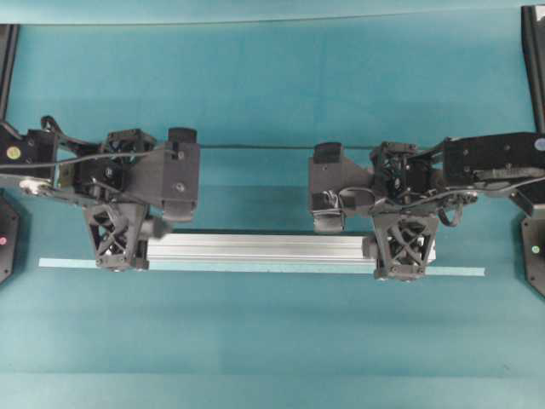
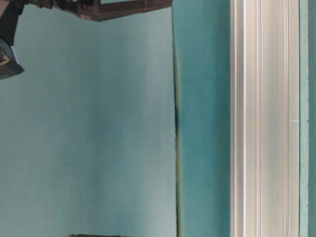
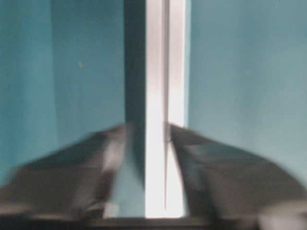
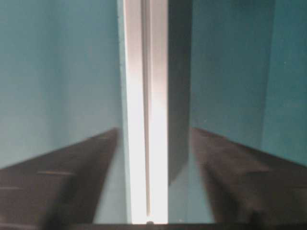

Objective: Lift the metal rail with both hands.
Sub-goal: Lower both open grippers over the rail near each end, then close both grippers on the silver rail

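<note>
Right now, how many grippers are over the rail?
2. The left gripper hovers above the metal rail at its left end; the right gripper hovers above its right end. Both have open jaws.

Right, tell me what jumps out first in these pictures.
The silvery metal rail lies across the middle of the teal table, with a thinner pale strip along its near edge that sticks out past both ends. A black gripper sits over each end, the left gripper and the right gripper, fingers still above the rail. In both wrist views the rail runs straight up between the dark fingers.
</note>
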Robot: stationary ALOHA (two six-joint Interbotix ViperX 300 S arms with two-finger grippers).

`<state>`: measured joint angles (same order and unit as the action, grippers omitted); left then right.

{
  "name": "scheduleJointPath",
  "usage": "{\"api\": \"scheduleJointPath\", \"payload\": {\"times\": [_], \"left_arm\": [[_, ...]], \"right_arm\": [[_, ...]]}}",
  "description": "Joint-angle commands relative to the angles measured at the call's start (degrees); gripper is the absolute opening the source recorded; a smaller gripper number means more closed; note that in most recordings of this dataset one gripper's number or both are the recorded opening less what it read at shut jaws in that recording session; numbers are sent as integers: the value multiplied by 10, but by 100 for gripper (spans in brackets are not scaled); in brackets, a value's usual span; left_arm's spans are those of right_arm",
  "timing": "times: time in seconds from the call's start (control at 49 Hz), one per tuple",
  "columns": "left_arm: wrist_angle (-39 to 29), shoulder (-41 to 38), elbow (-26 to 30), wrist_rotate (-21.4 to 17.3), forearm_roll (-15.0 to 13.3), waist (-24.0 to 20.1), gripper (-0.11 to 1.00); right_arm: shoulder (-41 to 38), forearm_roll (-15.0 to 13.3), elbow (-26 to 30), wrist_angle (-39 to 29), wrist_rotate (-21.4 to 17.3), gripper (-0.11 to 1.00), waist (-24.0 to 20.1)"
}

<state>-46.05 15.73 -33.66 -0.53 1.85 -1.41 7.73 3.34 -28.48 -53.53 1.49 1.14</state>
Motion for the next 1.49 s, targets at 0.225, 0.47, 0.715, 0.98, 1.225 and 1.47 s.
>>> {"api": "scheduleJointPath", "payload": {"times": [0.225,0.47,0.715,0.98,1.225,1.47], "left_arm": [[25,-15,-10,3,1,14,98],[40,-33,-14,9,1,13,99],[103,-62,-47,33,1,13,99],[149,-94,-68,56,1,13,99],[195,-125,-83,56,1,4,99],[219,-149,-84,57,1,1,99]], "right_arm": [[-5,0,-16,56,-2,96,-5],[-6,-1,-35,62,-4,96,-6],[-17,0,-79,110,-33,96,-11],[-31,0,-114,164,-47,96,-25],[-52,-24,-129,184,-40,96,-20],[-88,-36,-131,227,-37,96,-15]]}}
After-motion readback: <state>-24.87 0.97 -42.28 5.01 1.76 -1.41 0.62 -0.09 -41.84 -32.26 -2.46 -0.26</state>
